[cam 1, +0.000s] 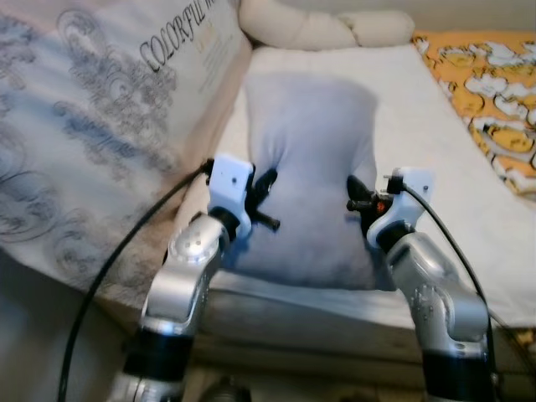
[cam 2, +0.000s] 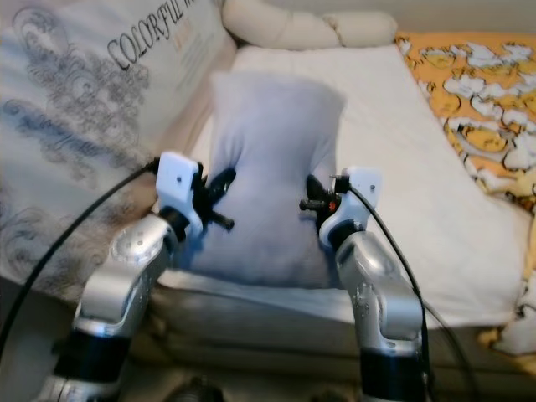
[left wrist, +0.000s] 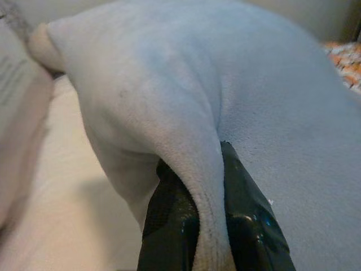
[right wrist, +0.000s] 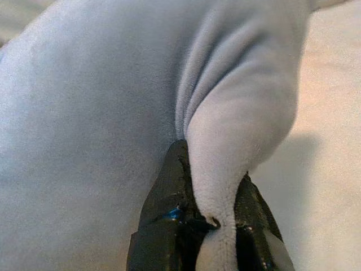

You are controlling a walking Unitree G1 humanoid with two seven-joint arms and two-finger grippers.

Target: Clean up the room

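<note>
A pale grey-blue pillow (cam 1: pixel 310 167) is held up over the near edge of the bed, between my two arms. My left gripper (cam 1: pixel 261 194) is shut on the pillow's left edge; in the left wrist view a fold of the pillow (left wrist: pixel 197 169) is pinched between the black fingers (left wrist: pixel 169 226). On the pillow's right edge my right gripper (cam 1: pixel 358 198) is shut as well, and the right wrist view has a fold of the pillow (right wrist: pixel 225 169) clamped between its fingers (right wrist: pixel 163 214).
The bed's white sheet (cam 1: pixel 435 151) stretches back to a cream pillow (cam 1: pixel 310 25) at its head. A patterned bolster with lettering (cam 1: pixel 100 109) leans along the left. An orange patterned blanket (cam 1: pixel 494 92) lies at the right.
</note>
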